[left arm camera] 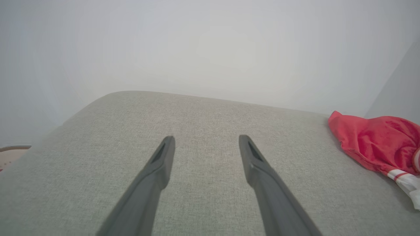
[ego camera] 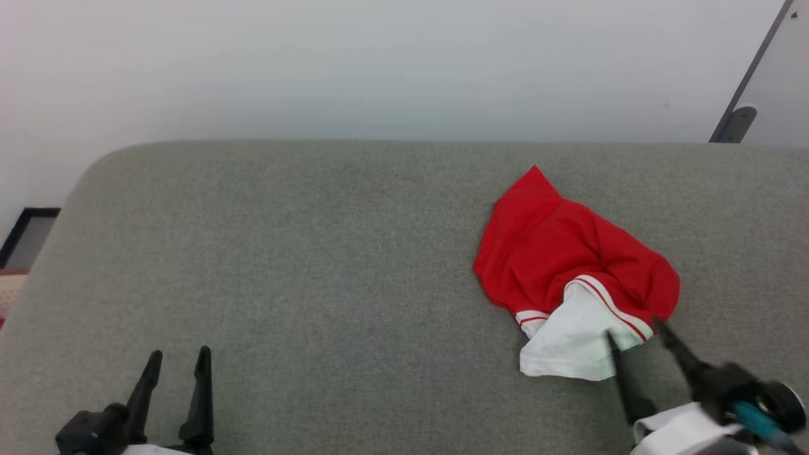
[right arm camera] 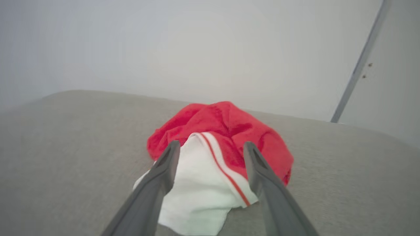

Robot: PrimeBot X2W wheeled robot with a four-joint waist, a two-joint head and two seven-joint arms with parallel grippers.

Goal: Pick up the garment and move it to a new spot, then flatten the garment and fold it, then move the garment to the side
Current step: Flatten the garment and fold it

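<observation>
The garment (ego camera: 562,253) lies crumpled on the right part of a grey upholstered surface (ego camera: 316,253), bright red with white striped cuff panels at its near edge. My right gripper (ego camera: 634,330) hovers open at that near edge, its fingertips over the white cuff. In the right wrist view the garment (right arm camera: 226,131) sits just beyond and between the spread fingers of the right gripper (right arm camera: 211,146). My left gripper (ego camera: 179,357) stands open at the lower left, far from the cloth. In the left wrist view the left gripper (left arm camera: 206,140) is open over bare fabric, the garment (left arm camera: 374,141) at the right edge.
A pale wall rises behind the grey surface. A grey door frame (ego camera: 746,82) stands at the upper right. A dark-framed object (ego camera: 25,237) and a beige edge (ego camera: 9,291) show past the surface's left side.
</observation>
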